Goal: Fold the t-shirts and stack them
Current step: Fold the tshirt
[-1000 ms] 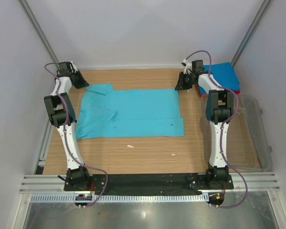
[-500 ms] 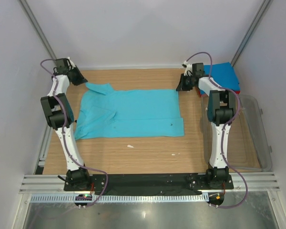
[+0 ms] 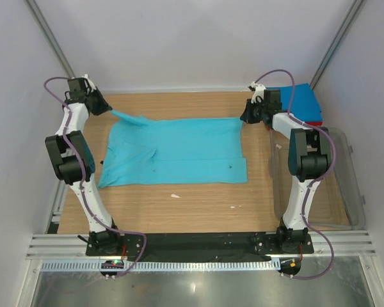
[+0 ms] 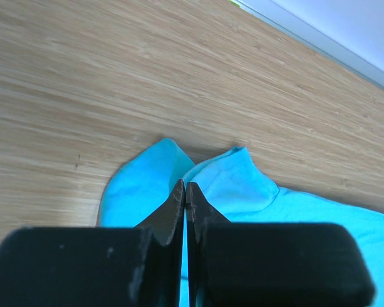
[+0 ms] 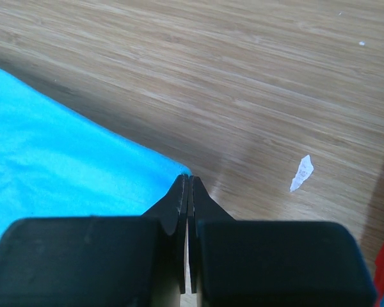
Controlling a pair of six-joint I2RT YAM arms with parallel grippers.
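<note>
Stretching to far corners — left fingers (image 4: 166, 217) and right fingers (image 5: 173, 204) (both clamped) on the turquoise t-shirt (image 3: 179, 150)

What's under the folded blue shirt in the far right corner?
A red folded shirt: only its edge shows beneath the blue shirt. The rest is covered, as is anything below.

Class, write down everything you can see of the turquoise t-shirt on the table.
The shirt is plain turquoise soft cloth, short-sleeved, spread nearly flat and sideways on the wood table, with a few creases. Its far left corner is drawn out to a point, pinched by the shut left gripper; the shut right gripper pinches its far right corner.
</note>
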